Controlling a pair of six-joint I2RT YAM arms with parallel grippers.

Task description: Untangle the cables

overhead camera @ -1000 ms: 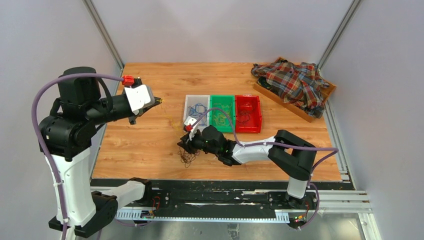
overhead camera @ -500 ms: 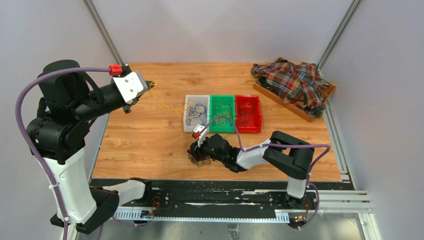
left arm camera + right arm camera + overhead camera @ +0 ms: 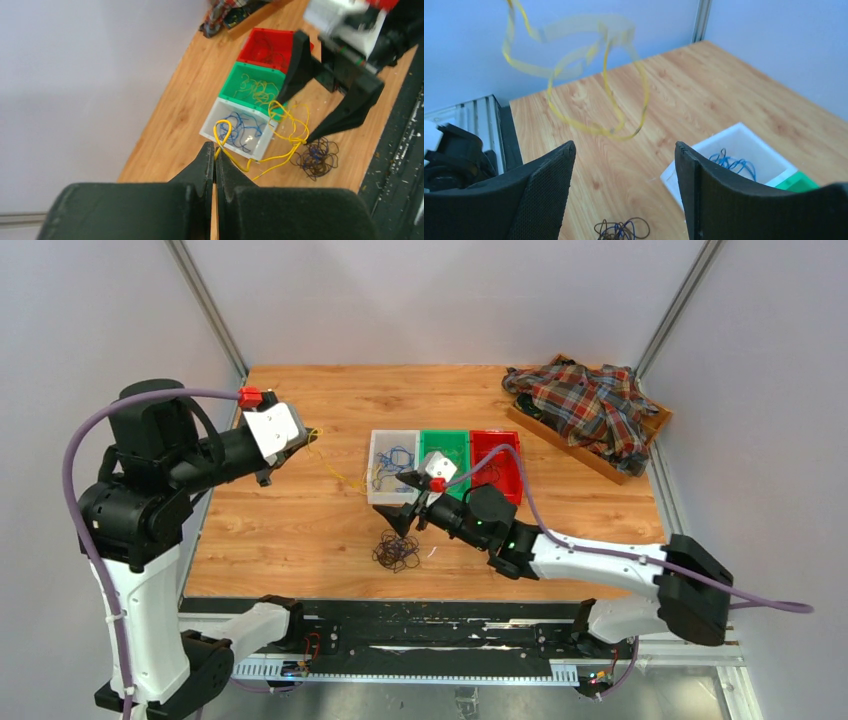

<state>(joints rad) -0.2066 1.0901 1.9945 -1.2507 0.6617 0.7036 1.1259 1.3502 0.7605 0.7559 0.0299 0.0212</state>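
A yellow cable [image 3: 287, 131] hangs in loops above the table, and my left gripper [image 3: 215, 148] is shut on one end of it, raised over the table's left side [image 3: 318, 436]. The remaining cables [image 3: 397, 552], dark brown and blue, lie in a small clump on the wood. My right gripper [image 3: 405, 502] is open and holds nothing, high above the table and behind that clump, near the white bin [image 3: 380, 492]. In the right wrist view the yellow cable [image 3: 589, 75] shows blurred ahead of the open jaws [image 3: 625, 146], with the clump [image 3: 621, 230] below.
Three bins stand in a row mid-table: white with blue cables [image 3: 393, 458], green [image 3: 444, 445] with yellowish ones, red [image 3: 497, 445] with dark ones. A plaid shirt [image 3: 590, 405] lies in a wooden tray at the back right. Grey walls close in both sides.
My right gripper has opened, let go of the clump, and lifted back toward the bins. The clump stays on the table. My left gripper has kept hold of the yellow cable, shifting slightly.
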